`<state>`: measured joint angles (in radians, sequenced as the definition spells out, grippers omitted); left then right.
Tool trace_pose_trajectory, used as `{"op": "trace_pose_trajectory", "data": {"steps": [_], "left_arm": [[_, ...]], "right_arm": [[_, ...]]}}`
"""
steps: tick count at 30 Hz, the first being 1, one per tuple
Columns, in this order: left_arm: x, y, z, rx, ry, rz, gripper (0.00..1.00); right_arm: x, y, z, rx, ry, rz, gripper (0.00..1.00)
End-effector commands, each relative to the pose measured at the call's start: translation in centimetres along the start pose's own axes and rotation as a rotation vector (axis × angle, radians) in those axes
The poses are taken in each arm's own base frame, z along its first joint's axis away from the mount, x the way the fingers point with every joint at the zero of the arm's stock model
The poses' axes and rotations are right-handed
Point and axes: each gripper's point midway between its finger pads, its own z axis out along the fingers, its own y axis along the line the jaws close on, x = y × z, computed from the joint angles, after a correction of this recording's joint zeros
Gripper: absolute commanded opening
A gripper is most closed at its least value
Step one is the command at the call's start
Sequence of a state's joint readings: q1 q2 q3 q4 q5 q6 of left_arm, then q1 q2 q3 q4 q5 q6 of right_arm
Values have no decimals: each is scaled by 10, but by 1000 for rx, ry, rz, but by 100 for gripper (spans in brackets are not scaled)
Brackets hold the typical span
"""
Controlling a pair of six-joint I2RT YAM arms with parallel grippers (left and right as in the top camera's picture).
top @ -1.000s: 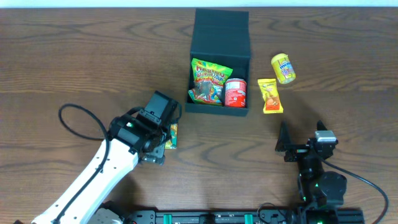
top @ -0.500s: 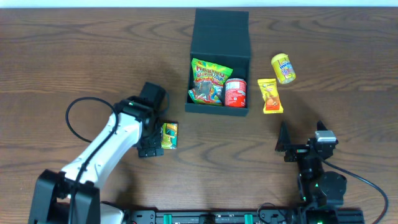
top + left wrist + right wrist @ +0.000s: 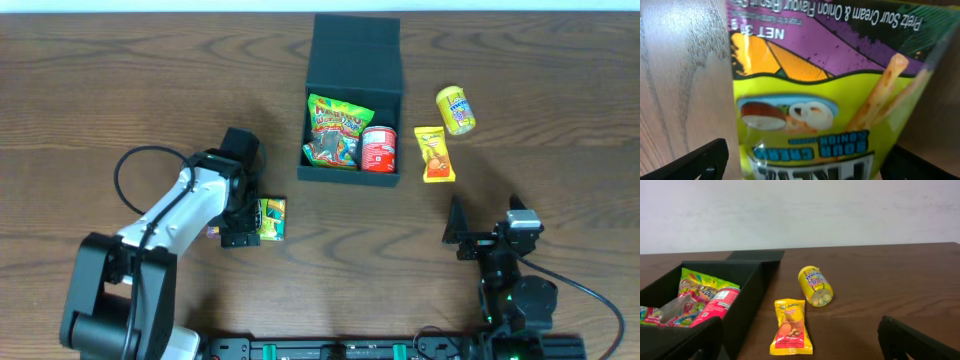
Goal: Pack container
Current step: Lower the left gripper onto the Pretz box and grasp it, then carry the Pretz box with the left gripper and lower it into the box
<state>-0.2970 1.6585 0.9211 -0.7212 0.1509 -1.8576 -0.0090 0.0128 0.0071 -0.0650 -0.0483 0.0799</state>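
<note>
While the left hand stands wide over the partly hidden pretzel packet, right hand wide, container open

Glossy lime-green & purple foil snack packet fills most of the frame, print upside down: "Pretz Sour Cream & Onion", w/ pics of onion rings & biscuit sticks. Brown wood-grain table shows left of the packet. The left gripper is spread wide, 2 black fingertips at the btm corners, 1 either side of the packet.
</note>
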Motion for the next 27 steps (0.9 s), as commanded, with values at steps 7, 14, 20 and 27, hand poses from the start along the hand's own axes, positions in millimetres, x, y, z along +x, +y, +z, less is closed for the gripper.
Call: {"op": "trace_pose_trajectory", "data": {"steps": [7,14,20,27], "left_arm": [[-12,0,6,-8,-68,79,82],[-15,1,6,-15,-79,142,66],[-16,0,6,-16,-87,236,55],[-12,-6,6,4,-80,483,54]], "right_arm": [[1,-2,0,8,3,10,99],[1,-2,0,8,3,10,99],[1,-2,0,8,3,10,99],[1,-2,0,8,3,10,99]]}}
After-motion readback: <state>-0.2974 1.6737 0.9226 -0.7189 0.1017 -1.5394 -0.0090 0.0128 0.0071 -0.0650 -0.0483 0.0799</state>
